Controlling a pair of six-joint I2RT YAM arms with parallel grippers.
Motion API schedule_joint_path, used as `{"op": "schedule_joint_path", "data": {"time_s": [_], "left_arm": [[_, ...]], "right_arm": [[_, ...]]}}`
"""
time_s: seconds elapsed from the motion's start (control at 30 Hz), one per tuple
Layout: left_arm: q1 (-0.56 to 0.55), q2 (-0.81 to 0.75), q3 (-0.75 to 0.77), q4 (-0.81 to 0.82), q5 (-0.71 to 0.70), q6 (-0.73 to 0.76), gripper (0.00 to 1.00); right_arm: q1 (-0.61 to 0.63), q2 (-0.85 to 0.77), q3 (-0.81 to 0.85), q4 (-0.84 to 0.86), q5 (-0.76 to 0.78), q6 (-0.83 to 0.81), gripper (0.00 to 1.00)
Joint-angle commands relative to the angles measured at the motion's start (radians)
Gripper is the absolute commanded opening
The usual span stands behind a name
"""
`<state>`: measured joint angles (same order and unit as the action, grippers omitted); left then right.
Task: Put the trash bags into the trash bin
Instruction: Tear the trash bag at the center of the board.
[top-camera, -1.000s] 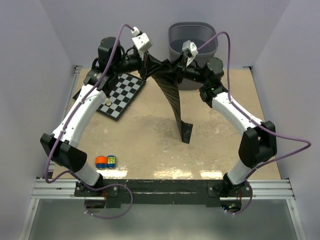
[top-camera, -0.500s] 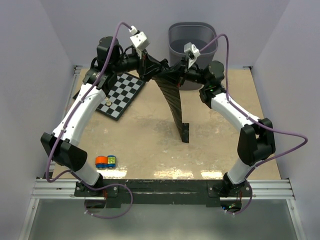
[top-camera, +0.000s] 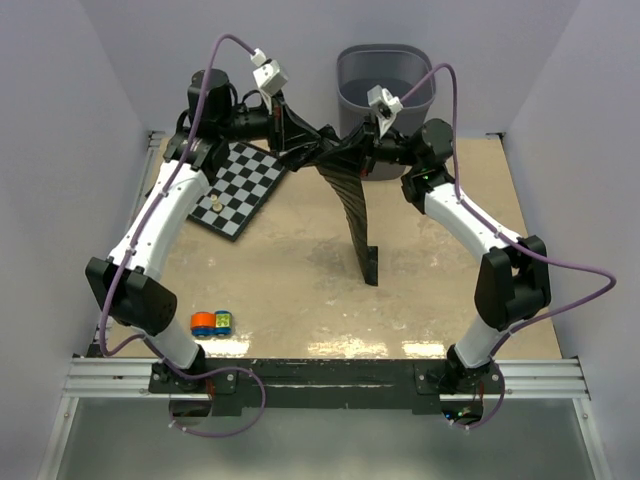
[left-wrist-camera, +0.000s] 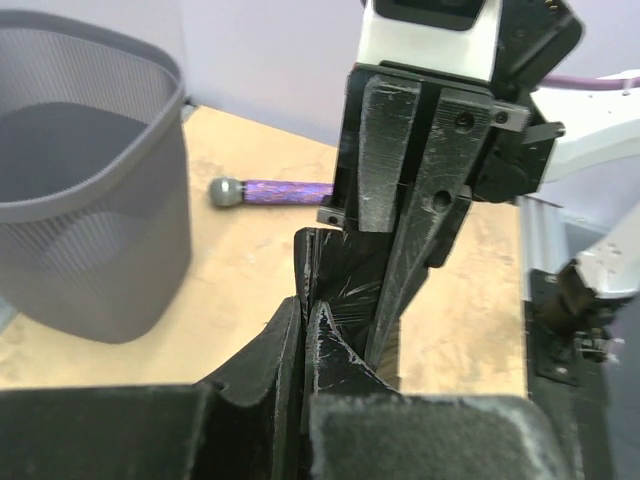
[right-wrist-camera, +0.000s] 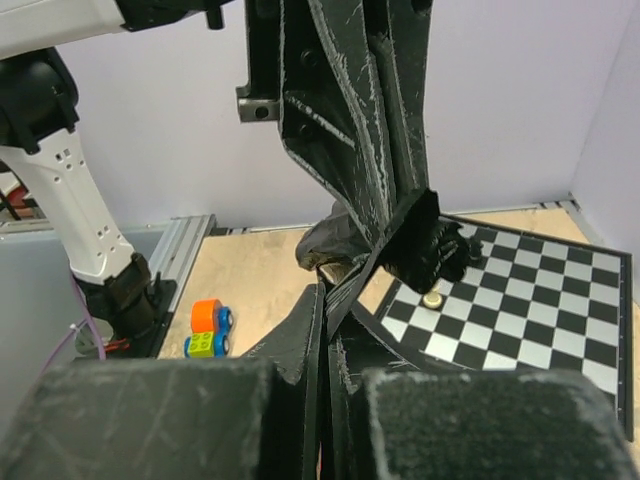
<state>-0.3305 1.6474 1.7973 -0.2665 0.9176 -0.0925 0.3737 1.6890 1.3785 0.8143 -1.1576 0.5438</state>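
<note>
Standing at the far edge of the worktop (top-camera: 450, 290), the grey mesh trash bin (top-camera: 385, 95) is upright. A checkerboard (top-camera: 245, 185) lies flat to its left. The trash bag (top-camera: 355, 215) is outside the bin, just in front of it. It is a long black strip, raised at the top, with its lower end down near the worktop. The left gripper (top-camera: 312, 140) and right gripper (top-camera: 345, 148) meet tip to tip at its upper end, each with its jaws pressed together on the plastic. Small toy blocks (top-camera: 212, 322) sit near the left arm's base.
</note>
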Motion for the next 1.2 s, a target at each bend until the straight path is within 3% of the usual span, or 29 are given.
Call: {"op": "schedule_joint_path", "data": {"time_s": [0.0, 0.27, 0.37, 0.67, 0.8, 0.9, 1.03, 1.07, 1.17], "left_arm": [[0.099, -0.001, -0.021, 0.134, 0.038, -0.105, 0.00], [0.195, -0.049, -0.182, 0.410, 0.179, -0.377, 0.00], [0.217, -0.035, -0.185, 0.441, 0.237, -0.421, 0.00], [0.268, -0.063, -0.256, 0.565, 0.225, -0.509, 0.00], [0.275, -0.064, -0.247, 0.531, 0.221, -0.468, 0.00], [0.277, -0.063, -0.201, 0.416, 0.169, -0.334, 0.00], [0.274, -0.086, -0.191, 0.378, 0.122, -0.276, 0.00], [0.271, -0.087, -0.193, 0.378, 0.127, -0.280, 0.00], [0.260, -0.107, -0.213, 0.381, 0.125, -0.297, 0.00]], "right_arm": [[0.005, -0.020, 0.039, -0.040, -0.136, -0.021, 0.00], [-0.007, 0.026, 0.152, -0.109, -0.286, 0.039, 0.00], [-0.015, 0.034, 0.168, -0.119, -0.284, 0.054, 0.00], [-0.036, 0.012, 0.149, -0.144, -0.300, 0.056, 0.00], [-0.041, -0.005, 0.122, -0.141, -0.332, 0.059, 0.00], [-0.047, -0.015, 0.100, -0.133, -0.338, 0.062, 0.00], [-0.047, -0.026, 0.083, -0.190, -0.220, 0.006, 0.00], [-0.039, -0.023, 0.091, -0.228, -0.190, -0.025, 0.03], [-0.007, 0.001, 0.129, -0.297, -0.111, -0.100, 0.33]]}}
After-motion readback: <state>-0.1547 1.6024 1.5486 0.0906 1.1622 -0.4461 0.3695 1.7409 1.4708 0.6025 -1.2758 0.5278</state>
